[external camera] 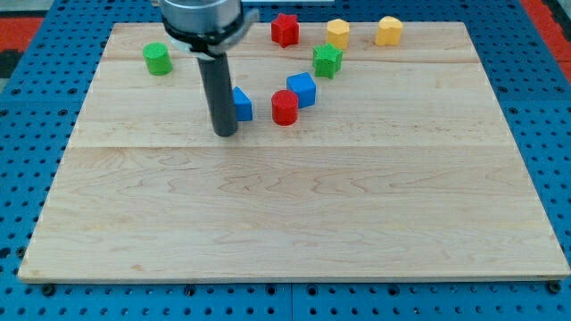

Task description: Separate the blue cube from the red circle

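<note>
The blue cube (302, 89) is seen on the wooden board (294, 223) touching the upper right of the red circle (285, 107), with a green star block (327, 61) just above it. My tip (225, 133), a bare rod with nothing gripped, is planted well to the view's left of that pair, just beside and partly covering a second blue block (242, 104). A red star block (285, 28), two yellow blocks (337, 33) (388, 30) and a green cylinder (158, 59) are set along the view's top.
</note>
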Action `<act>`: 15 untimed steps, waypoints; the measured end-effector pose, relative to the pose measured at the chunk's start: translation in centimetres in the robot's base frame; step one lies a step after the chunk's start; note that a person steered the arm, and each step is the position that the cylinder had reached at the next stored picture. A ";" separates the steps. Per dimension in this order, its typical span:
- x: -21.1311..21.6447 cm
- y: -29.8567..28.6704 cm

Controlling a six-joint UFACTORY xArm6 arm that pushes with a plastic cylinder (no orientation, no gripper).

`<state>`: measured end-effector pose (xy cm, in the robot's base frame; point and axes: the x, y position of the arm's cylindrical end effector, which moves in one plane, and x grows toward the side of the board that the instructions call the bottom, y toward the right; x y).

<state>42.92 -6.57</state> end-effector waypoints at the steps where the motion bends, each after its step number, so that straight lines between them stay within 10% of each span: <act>1: 0.5 7.3; 12: -6.2 7.7; 13: 0.0 4.5; 15: -5.7 -18.5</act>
<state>37.24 -25.09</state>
